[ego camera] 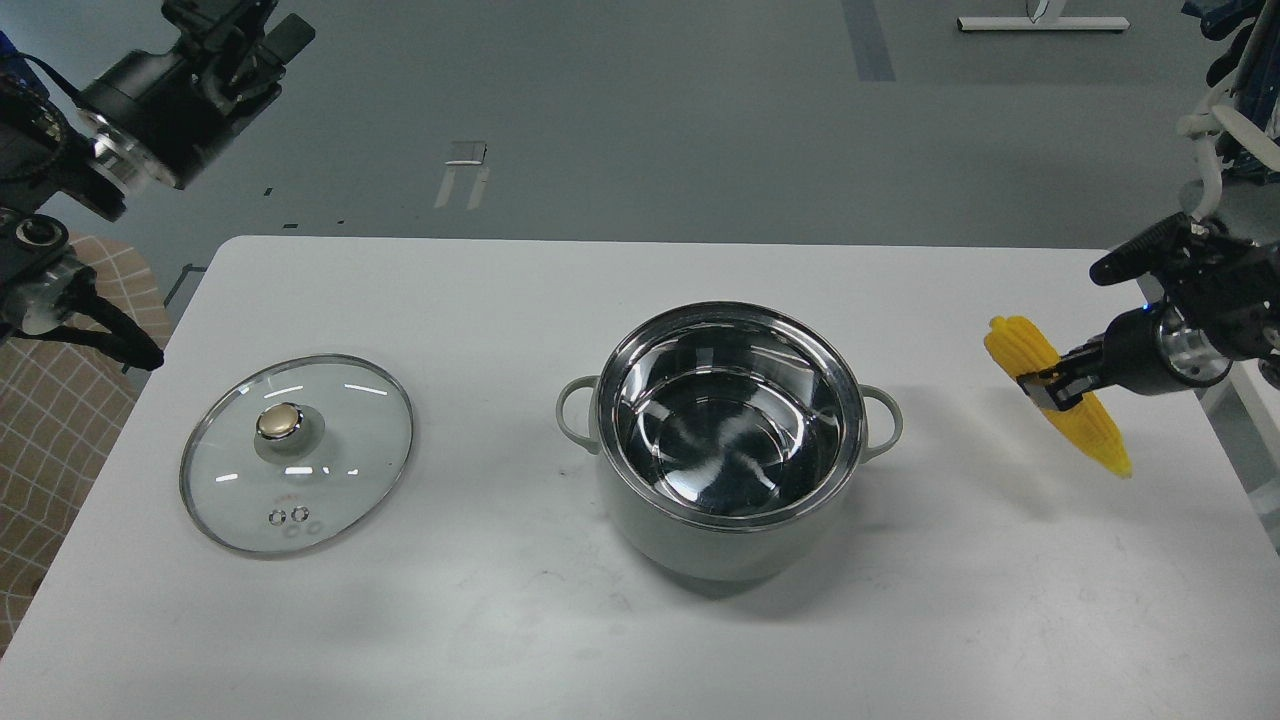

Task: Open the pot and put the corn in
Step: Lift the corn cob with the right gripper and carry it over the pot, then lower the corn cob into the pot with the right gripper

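The pale grey-green pot [730,445] stands open in the middle of the white table, its steel inside empty. Its glass lid [297,452] with a gold knob lies flat on the table to the left. My right gripper [1050,385] is shut on the yellow corn [1060,405] at about its middle and holds it lifted above the table, to the right of the pot, thick end up-left and tip down-right. My left gripper [245,40] is raised at the upper left, off the table, holding nothing; I cannot tell its fingers apart.
The white table [640,640] has its right edge just beyond the corn. A checked cloth [60,440] lies off the table's left edge. A white frame [1205,190] stands at the far right.
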Controlling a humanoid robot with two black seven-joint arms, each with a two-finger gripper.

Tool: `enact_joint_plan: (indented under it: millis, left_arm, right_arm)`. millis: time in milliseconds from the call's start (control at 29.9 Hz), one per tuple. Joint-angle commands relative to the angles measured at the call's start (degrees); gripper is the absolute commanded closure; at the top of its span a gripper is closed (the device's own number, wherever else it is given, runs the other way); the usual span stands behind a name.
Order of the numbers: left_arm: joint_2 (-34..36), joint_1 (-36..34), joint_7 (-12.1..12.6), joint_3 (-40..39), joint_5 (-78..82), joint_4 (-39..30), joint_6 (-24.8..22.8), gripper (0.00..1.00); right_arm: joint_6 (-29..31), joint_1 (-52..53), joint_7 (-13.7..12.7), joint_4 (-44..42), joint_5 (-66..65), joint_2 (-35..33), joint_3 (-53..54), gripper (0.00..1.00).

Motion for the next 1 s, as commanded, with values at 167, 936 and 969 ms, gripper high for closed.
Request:
enact_joint_plan:
  millis: [167, 936, 969]
  left_arm:
    - [-0.06, 0.05, 0.0, -0.12, 0.01, -0.51, -0.03, 0.1]
    - [-0.06, 0.13, 0.0, -0.12, 0.01, -0.95, 0.06, 0.1]
    - [-0.06, 0.13, 0.0, -0.12, 0.01, -0.95, 0.06, 0.1]
  right_arm:
    - [1.87, 13.67, 0.0, 5.01, 4.22, 6.36, 0.01, 1.0]
    - [1.87, 12.63, 0.0, 6.42, 15.4, 26.93, -5.88, 0.9]
    - [1.87, 12.37, 0.0, 6.33, 15.4, 27.11, -6.06, 0.9]
